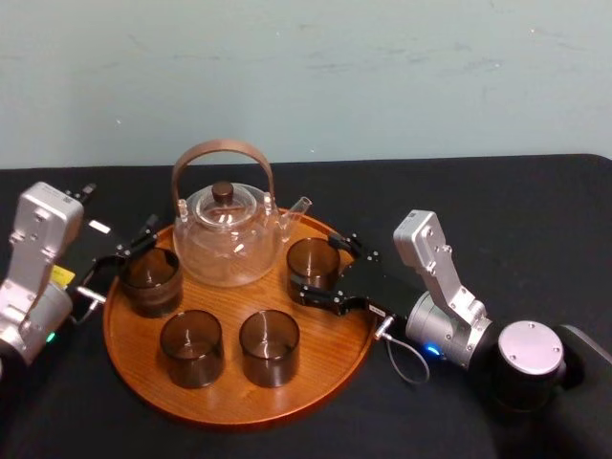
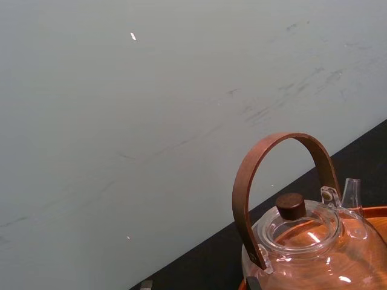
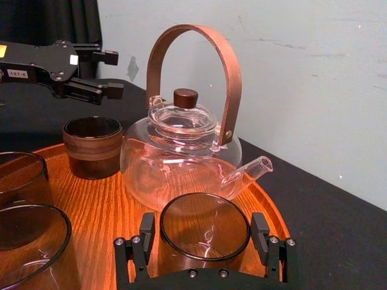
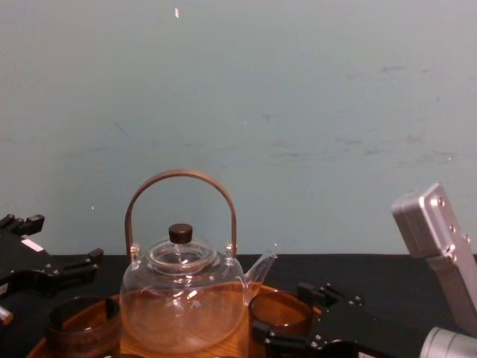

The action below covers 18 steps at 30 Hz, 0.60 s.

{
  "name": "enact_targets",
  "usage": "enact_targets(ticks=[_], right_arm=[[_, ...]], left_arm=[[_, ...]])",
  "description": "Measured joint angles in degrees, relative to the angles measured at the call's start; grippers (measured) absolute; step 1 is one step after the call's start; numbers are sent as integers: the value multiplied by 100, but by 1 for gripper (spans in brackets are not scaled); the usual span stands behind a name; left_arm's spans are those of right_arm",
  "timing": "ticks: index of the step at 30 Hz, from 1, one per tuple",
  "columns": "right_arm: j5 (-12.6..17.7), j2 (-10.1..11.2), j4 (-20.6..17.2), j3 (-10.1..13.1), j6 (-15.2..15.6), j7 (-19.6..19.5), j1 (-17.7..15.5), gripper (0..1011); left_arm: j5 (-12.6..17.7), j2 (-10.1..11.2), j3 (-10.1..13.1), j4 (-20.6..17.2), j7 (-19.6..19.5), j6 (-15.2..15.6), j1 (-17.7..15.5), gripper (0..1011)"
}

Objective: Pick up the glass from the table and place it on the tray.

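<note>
Reaching in from the robot's right, the right arm lies low over the black counter (image 1: 497, 206), its silver wrist bent toward the round wooden tray (image 1: 129, 349), and the right gripper (image 1: 313, 267) comes in level over the tray's right rim. The left arm stands at the tray's left edge, and the left gripper (image 3: 117, 74) hangs spread and empty just above and behind a banded smoky glass (image 1: 150, 279). A clear glass teapot (image 1: 228, 239) with an arched brown handle fills the back middle of the tray, its spout pointing toward the right gripper, and two more dark tumblers (image 1: 192, 347) stand side by side at the front. The glass (image 1: 312, 260) stands upright on the tray's right side, just beside the teapot's spout, between the right gripper's black fingers (image 3: 147, 232), which flank it closely with the jaws parted and a thin gap showing on one side.
</note>
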Motion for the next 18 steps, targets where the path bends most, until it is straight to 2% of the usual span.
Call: enact_targets(ticks=[7, 18], right_arm=[[70, 40, -137, 63, -80, 19, -80, 1002], [133, 264, -837, 231, -127, -107, -411, 1003]], left_arm=[[0, 0, 0, 0, 0, 0, 0, 1001], [0, 0, 0, 0, 0, 0, 0, 1001]])
